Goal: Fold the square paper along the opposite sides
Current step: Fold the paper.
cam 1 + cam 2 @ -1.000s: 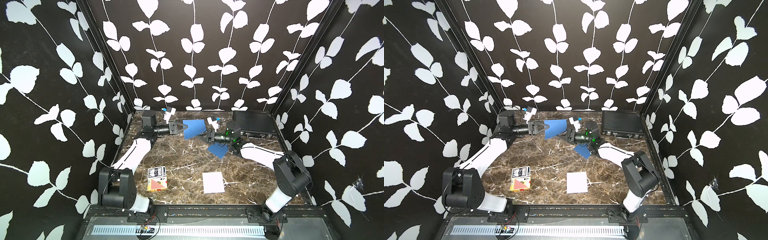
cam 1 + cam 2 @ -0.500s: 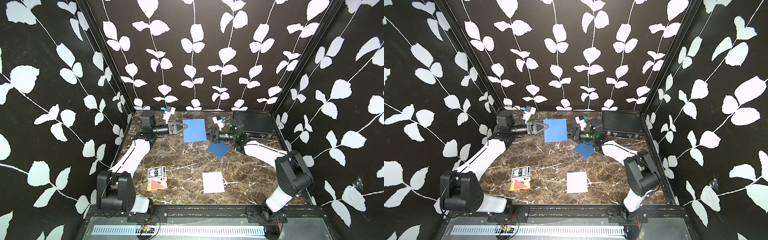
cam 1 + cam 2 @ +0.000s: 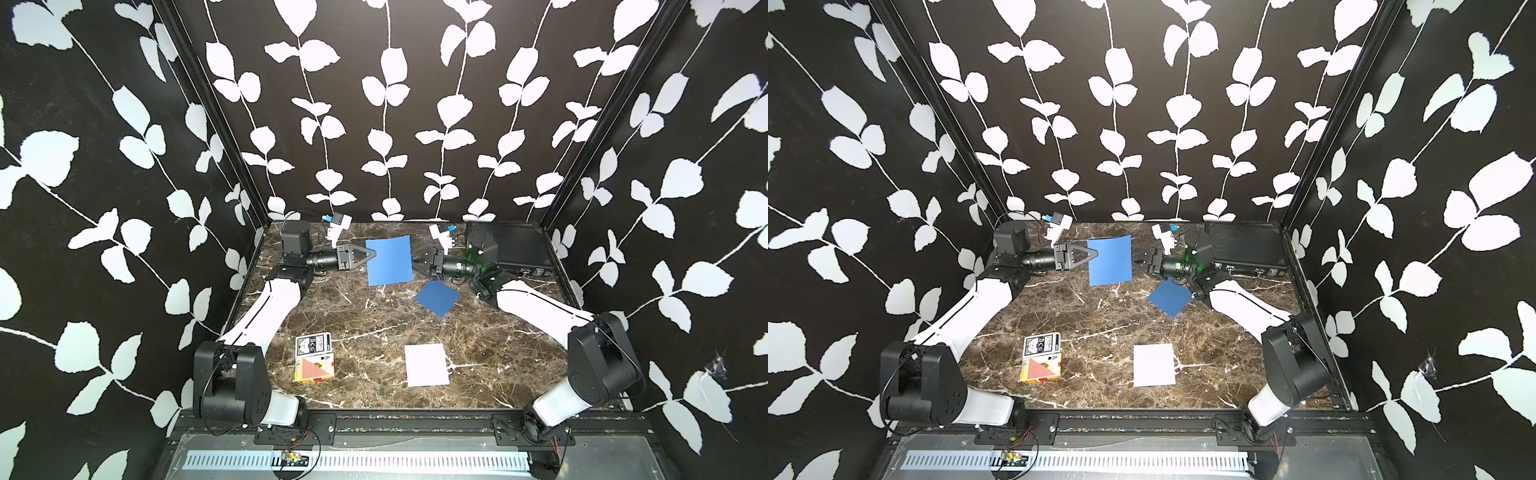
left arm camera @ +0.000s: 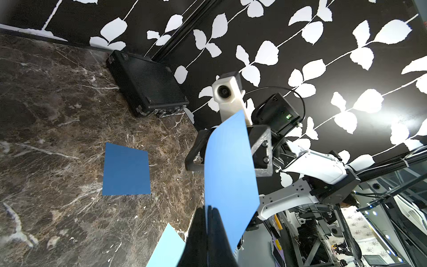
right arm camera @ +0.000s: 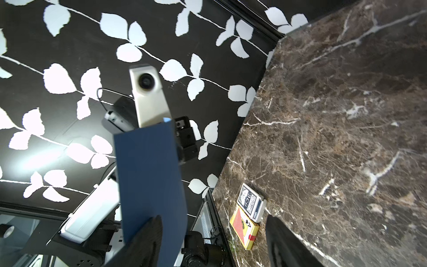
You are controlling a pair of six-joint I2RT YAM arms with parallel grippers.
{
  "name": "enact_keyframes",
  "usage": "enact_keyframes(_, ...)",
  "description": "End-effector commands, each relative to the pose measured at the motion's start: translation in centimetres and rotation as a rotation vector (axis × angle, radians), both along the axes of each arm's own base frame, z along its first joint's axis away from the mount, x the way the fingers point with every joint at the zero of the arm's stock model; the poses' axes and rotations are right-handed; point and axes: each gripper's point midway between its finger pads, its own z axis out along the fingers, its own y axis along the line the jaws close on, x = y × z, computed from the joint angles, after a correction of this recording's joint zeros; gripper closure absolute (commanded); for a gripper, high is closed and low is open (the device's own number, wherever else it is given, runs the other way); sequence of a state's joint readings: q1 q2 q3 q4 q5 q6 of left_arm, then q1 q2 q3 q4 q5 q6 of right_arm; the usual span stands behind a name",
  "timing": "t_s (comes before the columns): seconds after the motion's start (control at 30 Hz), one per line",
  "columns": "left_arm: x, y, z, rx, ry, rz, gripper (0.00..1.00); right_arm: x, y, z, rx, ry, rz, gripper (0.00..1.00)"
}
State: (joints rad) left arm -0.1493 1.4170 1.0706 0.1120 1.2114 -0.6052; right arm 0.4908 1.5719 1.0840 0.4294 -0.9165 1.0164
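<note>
Blue sq. paper (image 3: 388,261): held aloft over rear-centre of table (image 3: 374,324), unfolded.
Pinched at one side edge by L gripper (image 3: 372,254), clamped tight. R gripper (image 3: 415,262) at opp. edge, jaws wide, gripping nothing. Slightly bowed, no crease visible. Fold judged not begun; left to do: bring opp. sides together, press crease. Flat on marble below: darker blue sheet (image 3: 437,297), white sheet (image 3: 427,365).

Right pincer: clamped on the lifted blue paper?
No: the right pincer stands wide open in the right wrist view, with the lifted blue paper beside only one finger.
</note>
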Motion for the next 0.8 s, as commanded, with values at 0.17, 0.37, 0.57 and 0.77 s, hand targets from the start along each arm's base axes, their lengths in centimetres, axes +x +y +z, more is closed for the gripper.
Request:
enact_keyframes(0.17, -1.2, -0.1, 1.4, -0.01, -0.06, -0.017, 1.0, -1.7, 1.3, 5.1, 0.072, -0.136, 0.046, 0.22)
enact_keyframes(0.37, -1.4, -0.2, 1.6, -0.015, -0.063, -0.023, 1.0, -2.9, 3.9, 5.1, 0.082, -0.15, 0.106, 0.21)
enact_keyframes(0.57, -1.6, -0.3, 1.5, -0.016, -0.059, -0.031, 1.0, -2.5, 5.9, 4.7, 0.097, -0.16, 0.141, 0.22)
enact_keyframes(0.77, -1.6, -0.4, 1.6, -0.018, -0.059, -0.034, 1.0, -2.4, 6.8, 5.5, 0.146, -0.18, 0.166, 0.28)
